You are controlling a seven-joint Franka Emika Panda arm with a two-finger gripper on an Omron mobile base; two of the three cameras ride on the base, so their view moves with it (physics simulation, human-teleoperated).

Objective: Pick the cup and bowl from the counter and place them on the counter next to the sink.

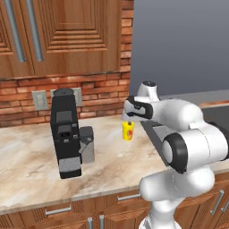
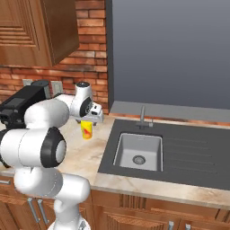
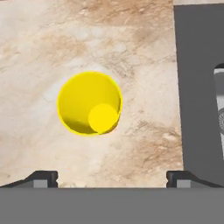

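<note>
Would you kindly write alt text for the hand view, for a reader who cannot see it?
Looking straight down into an upright yellow cup standing on the beige marbled counter, with the open end effector above it and its two dark fingertips spread wide at the bottom. The dark grey surround of the sink runs along the right edge, beside the cup but apart from it.

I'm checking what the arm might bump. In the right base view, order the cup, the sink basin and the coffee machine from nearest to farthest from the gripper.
1. The cup: just under the open gripper, upright on the counter.
2. The sink basin: on one side, past its dark surround.
3. The coffee machine: back on the counter, on the side away from the sink.
</note>
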